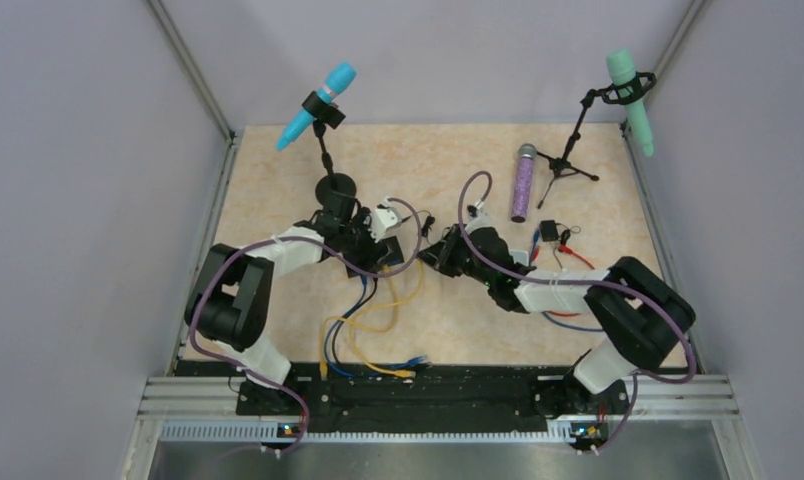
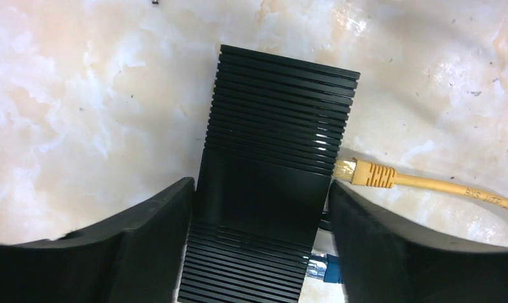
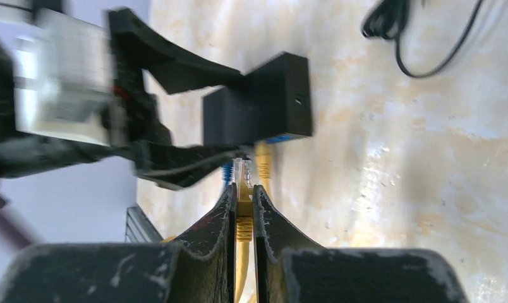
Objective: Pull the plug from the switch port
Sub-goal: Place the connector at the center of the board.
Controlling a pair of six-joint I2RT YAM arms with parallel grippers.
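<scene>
Near the middle of the table (image 1: 448, 160), my left gripper (image 2: 262, 192) straddles the switch (image 2: 283, 107). One finger is at each long side, open around the ribbed black box over the marbled surface. My right gripper (image 3: 242, 192) is pinched tight on the plug (image 3: 242, 172) of a yellow cable. Its clear tip lies just beside the socket edge, and blur keeps me from telling whether it is free of the port. A second yellow plug (image 2: 365, 173) and a blue plug (image 2: 318, 268) sit in neighbouring sockets.
</scene>
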